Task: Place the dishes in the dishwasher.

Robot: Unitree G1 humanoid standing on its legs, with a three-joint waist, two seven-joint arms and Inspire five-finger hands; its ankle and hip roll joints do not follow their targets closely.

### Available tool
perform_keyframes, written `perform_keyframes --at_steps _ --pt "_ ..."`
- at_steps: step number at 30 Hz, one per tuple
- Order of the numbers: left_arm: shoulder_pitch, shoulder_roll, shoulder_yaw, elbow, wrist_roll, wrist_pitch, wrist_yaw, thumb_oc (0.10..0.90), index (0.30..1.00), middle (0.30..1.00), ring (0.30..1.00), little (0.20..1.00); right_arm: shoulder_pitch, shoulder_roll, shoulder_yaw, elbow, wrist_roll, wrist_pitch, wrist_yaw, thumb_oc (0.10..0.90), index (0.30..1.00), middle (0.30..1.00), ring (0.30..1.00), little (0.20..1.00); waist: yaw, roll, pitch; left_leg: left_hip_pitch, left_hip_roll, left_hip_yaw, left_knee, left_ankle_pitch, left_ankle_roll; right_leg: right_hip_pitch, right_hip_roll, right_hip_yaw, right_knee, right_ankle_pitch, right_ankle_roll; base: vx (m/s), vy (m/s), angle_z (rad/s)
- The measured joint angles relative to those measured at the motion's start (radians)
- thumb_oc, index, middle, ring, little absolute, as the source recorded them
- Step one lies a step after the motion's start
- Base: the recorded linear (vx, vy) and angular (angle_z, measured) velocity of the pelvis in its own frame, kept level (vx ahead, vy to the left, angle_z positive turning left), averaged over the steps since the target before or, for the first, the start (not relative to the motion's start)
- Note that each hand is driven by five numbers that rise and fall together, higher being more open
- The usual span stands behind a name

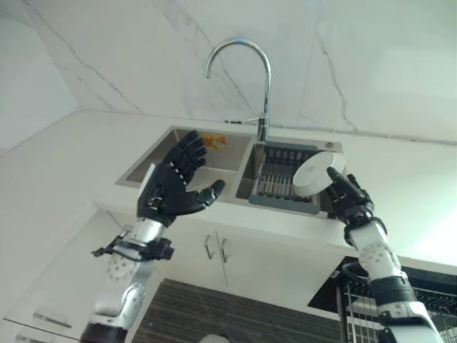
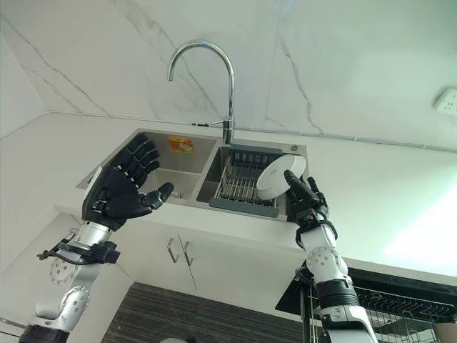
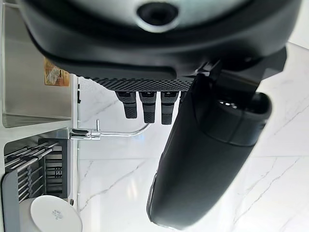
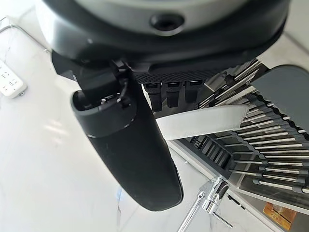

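A white marble countertop (image 1: 64, 164) holds a double steel sink (image 2: 182, 184) under a curved chrome faucet (image 1: 243, 78). The right basin carries a grey wire dish rack (image 2: 243, 187). At about four o'clock from the faucet, the right hand (image 2: 305, 200) pinches a white plate (image 2: 278, 177) above the rack. The left hand (image 1: 175, 187) hovers spread over the left basin, at eight o'clock.

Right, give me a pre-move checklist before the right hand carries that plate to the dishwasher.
1. Round white plate pinched in right hand: ok.
2. Plate lifted clear of the grey slatted drying rack in the sink's right basin: ok.
3. Curved chrome tap clear of the plate: ok.
4. Left hand open, empty, over the steel left basin: ok.
5. Black wire dishwasher basket pulled out at lower right: ok.
6. Free slot in the basket: cannot tell.
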Motion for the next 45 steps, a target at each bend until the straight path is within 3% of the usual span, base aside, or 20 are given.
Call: perform_keyframes --at_steps 10,20,25,26,27,28,35,36,42,43,45 --pt "-0.005 0.039 -0.001 0.009 -0.001 0.001 0.004 0.8 0.9 0.9 0.9 0.9 -0.027 -0.036 0.001 0.056 0.0 0.055 0.003 0.8 0.9 0.9 0.9 0.9 0.016 -0.001 0.0 0.0 -0.003 -0.02 -0.007 0.003 -0.004 0.01 -0.005 -0.023 -0.002 -0.005 -0.002 0.0 -0.005 0.07" --pt "-0.006 0.079 0.0 0.018 -0.003 0.019 0.021 0.8 0.9 0.9 0.9 0.9 -0.103 -0.079 0.003 0.224 0.031 0.099 0.034 0.8 0.9 0.9 0.9 0.9 0.042 -0.004 0.001 0.012 -0.002 -0.036 -0.011 0.005 -0.008 0.039 -0.007 -0.045 -0.014 -0.013 0.008 0.0 0.0 0.06" --pt "-0.006 0.086 0.001 0.021 -0.036 0.019 0.026 0.8 0.9 0.9 0.9 0.9 -0.144 -0.115 0.002 0.326 0.064 0.116 0.024 0.8 0.9 0.9 0.9 0.9 0.065 -0.024 0.0 0.012 -0.007 -0.042 -0.011 0.008 -0.006 0.048 -0.016 -0.06 -0.012 -0.017 0.012 0.01 0.007 0.1" --pt "-0.006 0.086 0.001 0.025 -0.041 0.019 0.027 0.8 0.9 0.9 0.9 0.9 -0.147 -0.119 0.002 0.335 0.068 0.116 0.022 0.59 0.585 0.585 0.585 0.585 0.066 -0.026 0.0 0.011 -0.008 -0.044 -0.011 0.009 -0.005 0.049 -0.018 -0.062 -0.012 -0.017 0.012 0.01 0.015 0.12" --pt "-0.006 0.086 0.001 0.033 -0.041 0.019 0.027 0.8 0.9 0.9 0.9 0.9 -0.15 -0.126 0.002 0.348 0.073 0.116 0.024 0.475 0.413 0.413 0.413 0.413 0.067 -0.027 0.0 0.011 -0.012 -0.051 -0.012 0.01 -0.003 0.053 -0.022 -0.069 -0.012 -0.018 0.013 0.02 0.019 0.19" --pt "-0.006 0.088 0.001 0.04 -0.041 0.019 0.028 0.8 0.9 0.9 0.9 0.9 -0.16 -0.138 0.001 0.372 0.089 0.121 0.022 0.4 0.3 0.3 0.3 0.3 0.066 -0.027 0.0 0.011 -0.014 -0.051 -0.013 0.008 -0.006 0.058 -0.027 -0.077 -0.012 -0.02 0.013 0.02 0.017 0.23" --pt "0.002 0.126 0.026 0.047 -0.043 0.017 0.091 0.8 0.9 0.9 0.9 0.9 -0.175 -0.202 -0.021 0.463 0.103 0.142 -0.046 0.4 0.3 0.3 0.3 0.3 0.111 -0.047 -0.003 0.003 -0.015 -0.05 -0.061 0.01 -0.004 0.061 -0.029 -0.084 -0.032 -0.023 0.01 0.01 0.007 0.27" --pt "0.004 0.126 0.027 0.047 -0.043 0.015 0.092 0.8 0.9 0.9 0.9 0.9 -0.174 -0.227 -0.023 0.496 0.097 0.143 -0.054 0.4 0.3 0.3 0.3 0.3 0.115 -0.049 -0.003 -0.005 -0.014 -0.052 -0.06 0.01 -0.005 0.073 -0.035 -0.111 -0.05 -0.021 0.01 0.0 0.0 0.45" --pt "0.041 0.126 0.05 0.061 -0.06 0.012 0.094 0.8 0.9 0.9 0.9 0.9 -0.174 -0.243 -0.078 0.53 0.092 0.124 -0.053 0.4 0.3 0.3 0.3 0.3 0.116 -0.048 -0.002 -0.003 -0.021 -0.05 -0.079 0.014 -0.01 0.078 -0.044 -0.116 -0.066 -0.02 0.012 -0.01 0.002 0.18" --pt "0.041 0.124 0.05 0.063 -0.077 0.012 0.115 0.8 0.9 0.9 0.9 0.9 -0.174 -0.246 -0.078 0.53 0.058 0.124 -0.06 0.4 0.3 0.3 0.3 0.3 0.115 -0.038 -0.002 -0.027 -0.019 -0.05 -0.022 0.02 -0.007 0.083 -0.047 -0.128 -0.055 -0.011 0.017 0.0 0.0 -0.04" --pt "0.049 0.124 0.054 0.065 -0.08 0.01 0.131 0.8 0.9 0.9 0.9 0.9 -0.17 -0.246 -0.077 0.531 0.042 0.124 -0.075 0.4 0.3 0.3 0.3 0.3 0.118 -0.037 -0.002 -0.022 -0.024 -0.049 -0.021 0.035 -0.006 0.089 -0.047 -0.109 -0.037 -0.015 0.026 0.0 0.0 0.02"
